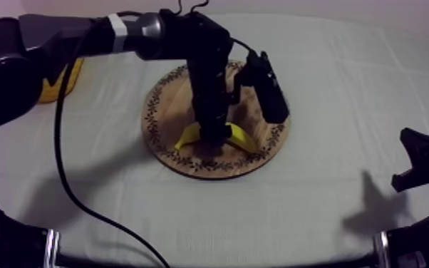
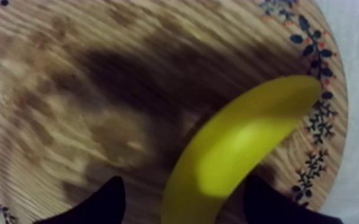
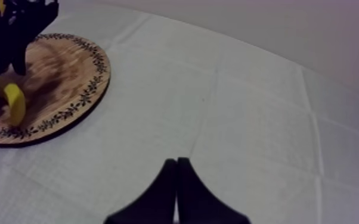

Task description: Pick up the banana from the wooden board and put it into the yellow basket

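Banana (image 2: 247, 137) lies flat on the round wooden board (image 1: 162, 117), on the half of the board nearer the front edge of the worktop (image 1: 317, 199). In the left wrist view one end of the fruit reaches out to the patterned rim, just short of the board's edge. My left gripper (image 2: 183, 182) is down over the banana with its two black fingers (image 2: 107, 205) spread apart, one on each side of the fruit. One finger sits right against the peel and the other stands a little off it with bare wood showing between, so the gripper straddles the banana without clamping it. In the top view my left arm comes in from the upper left and stands upright over the middle of the board, with both yellow ends of the banana showing at either side of it.

Open cloth runs all round the board, widest toward the front edge and toward the right side. My right gripper (image 3: 177, 161) sits low over the cloth there, well apart from the board, its fingers pressed together in a narrow wedge and holding nothing.

The yellow basket (image 1: 68, 84) stands at the far left of the worktop, well apart from the board and partly hidden behind my left arm. I cannot tell what is inside it.
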`<state>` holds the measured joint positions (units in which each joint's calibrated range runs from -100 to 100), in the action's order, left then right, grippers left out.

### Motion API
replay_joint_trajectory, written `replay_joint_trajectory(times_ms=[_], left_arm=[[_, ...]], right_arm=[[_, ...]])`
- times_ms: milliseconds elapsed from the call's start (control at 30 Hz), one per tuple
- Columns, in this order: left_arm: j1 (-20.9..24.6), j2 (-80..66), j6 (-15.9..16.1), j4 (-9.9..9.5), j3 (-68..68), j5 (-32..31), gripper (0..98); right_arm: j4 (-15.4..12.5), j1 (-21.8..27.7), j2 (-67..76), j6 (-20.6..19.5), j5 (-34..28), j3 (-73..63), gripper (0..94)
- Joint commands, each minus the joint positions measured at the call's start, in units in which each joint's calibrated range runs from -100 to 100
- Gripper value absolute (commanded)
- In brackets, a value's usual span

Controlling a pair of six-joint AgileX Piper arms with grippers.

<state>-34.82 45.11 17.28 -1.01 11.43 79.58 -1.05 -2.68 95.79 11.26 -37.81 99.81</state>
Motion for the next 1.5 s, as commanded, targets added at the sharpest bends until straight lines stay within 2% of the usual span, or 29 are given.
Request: replay_joint_trajectory(times_ms=[0, 167, 333, 600, 967, 1233, 1467], left_arm=[[0.12, 0.31, 0.06, 0.08, 0.35, 0.07, 66.4], [0.24, 1.29, -0.28, 0.27, 1.63, 0.33, 43.7], [-0.03, 2.28, -0.55, 0.15, 2.52, 1.13, 35.9], [0.63, -2.43, -2.45, -0.49, 0.47, 1.36, 15.7], [4.94, -18.86, -6.11, -3.78, -4.05, 7.00, 10.2], [9.71, -29.97, -6.93, -4.11, -8.20, 8.43, 8.9], [16.69, -38.13, -6.40, -4.01, -11.01, 8.51, 9.7]], right_arm=[[0.00, 0.00, -0.03, 0.00, -0.01, -0.03, 0.2], [0.00, 0.00, -0.03, 0.00, -0.01, -0.03, 0.2], [0.00, 0.00, -0.03, 0.00, -0.01, -0.03, 0.2], [0.00, 0.00, -0.03, 0.00, -0.01, -0.03, 0.2], [0.00, 0.00, -0.03, 0.00, -0.01, -0.03, 0.2], [0.00, 0.00, -0.03, 0.00, -0.01, -0.03, 0.2], [0.00, 0.00, -0.03, 0.00, -0.01, -0.03, 0.2]])
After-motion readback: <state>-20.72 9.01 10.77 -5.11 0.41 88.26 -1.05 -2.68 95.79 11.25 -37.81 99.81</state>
